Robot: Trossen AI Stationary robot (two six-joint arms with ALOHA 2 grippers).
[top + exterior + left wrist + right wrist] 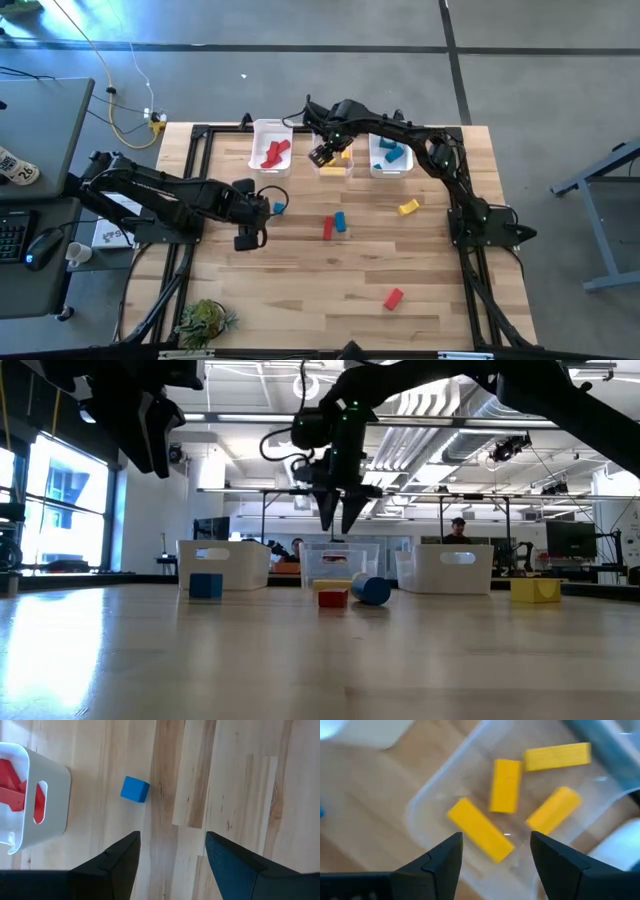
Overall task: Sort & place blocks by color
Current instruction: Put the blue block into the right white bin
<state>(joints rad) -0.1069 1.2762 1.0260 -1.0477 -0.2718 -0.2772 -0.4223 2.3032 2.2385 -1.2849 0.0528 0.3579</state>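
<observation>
four yellow blocks (505, 785) lie in the middle bin (427, 795), directly under the right pincer (495, 852), whose fingers are spread with nothing between them. a blue block (135, 789) sits on the counter (240, 780) beside the red bin (52, 795), ahead of the left pincer (172, 852), which is wide apart and empty.

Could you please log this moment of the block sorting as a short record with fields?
left bin: red blocks
middle bin: four yellow blocks
right bin: blue blocks
loose on table: two red, two blue, one yellow
right gripper: open, empty, above middle bin
left gripper: open, empty, near blue cube
</observation>
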